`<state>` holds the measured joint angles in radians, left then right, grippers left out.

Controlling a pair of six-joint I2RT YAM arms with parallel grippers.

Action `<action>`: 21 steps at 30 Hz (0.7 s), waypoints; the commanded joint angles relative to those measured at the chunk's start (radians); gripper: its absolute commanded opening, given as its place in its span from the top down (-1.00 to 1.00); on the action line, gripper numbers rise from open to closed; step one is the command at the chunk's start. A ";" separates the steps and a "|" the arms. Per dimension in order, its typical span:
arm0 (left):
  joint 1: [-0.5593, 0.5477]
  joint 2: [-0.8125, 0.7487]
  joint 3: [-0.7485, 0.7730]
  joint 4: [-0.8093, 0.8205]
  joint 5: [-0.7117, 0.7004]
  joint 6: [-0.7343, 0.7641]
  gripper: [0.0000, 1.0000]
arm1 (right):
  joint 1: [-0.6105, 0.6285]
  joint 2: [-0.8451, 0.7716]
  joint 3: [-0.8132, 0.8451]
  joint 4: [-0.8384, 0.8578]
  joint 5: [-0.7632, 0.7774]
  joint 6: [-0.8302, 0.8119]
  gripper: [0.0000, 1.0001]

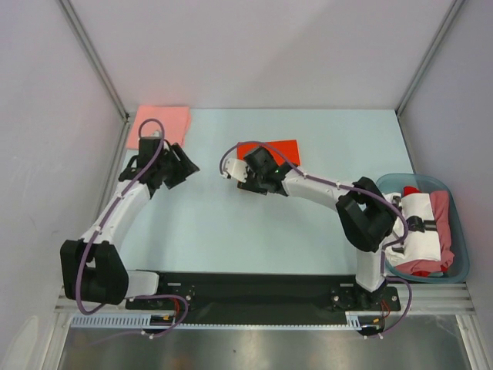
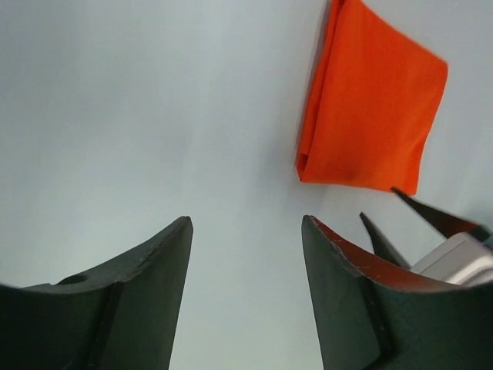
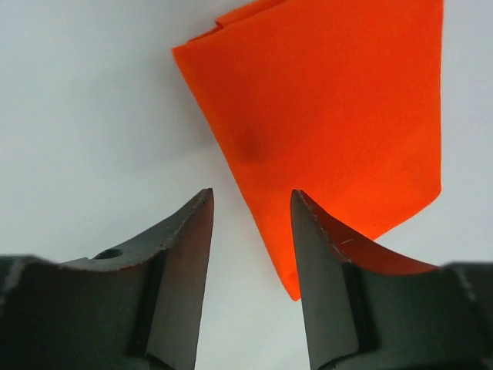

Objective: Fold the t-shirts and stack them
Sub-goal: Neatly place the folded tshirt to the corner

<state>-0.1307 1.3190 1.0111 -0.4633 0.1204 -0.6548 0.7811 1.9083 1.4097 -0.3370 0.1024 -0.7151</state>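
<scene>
Orange shirt (image 1: 281,149) folded flat mid-frame, pink shirt (image 1: 163,123) upper left, presumably the stack base; my left end effector (image 2: 246,223) and right end effector (image 3: 250,196) both gape empty, likely readying transfer.

arms (image 1: 115,212): white with black joints | cables (image 1: 161,146): purple loops | gripper fingers (image 2: 139,301): dark, curved | base (image 1: 254,297): black, flat bar

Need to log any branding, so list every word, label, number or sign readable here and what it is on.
None: no readable text shows in any view. The orange-red t-shirt, the salmon-pink t-shirt and the tub look plain; any marking on the base plate is too small to read.
</scene>
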 commanded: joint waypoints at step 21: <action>0.206 0.014 -0.149 0.135 0.228 -0.118 -0.34 | 0.119 0.276 0.018 0.313 0.247 -0.193 0.15</action>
<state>0.0578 1.3243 0.8726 -0.3573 0.3080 -0.7532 0.9039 2.1384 1.4101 -0.0551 0.3191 -0.8795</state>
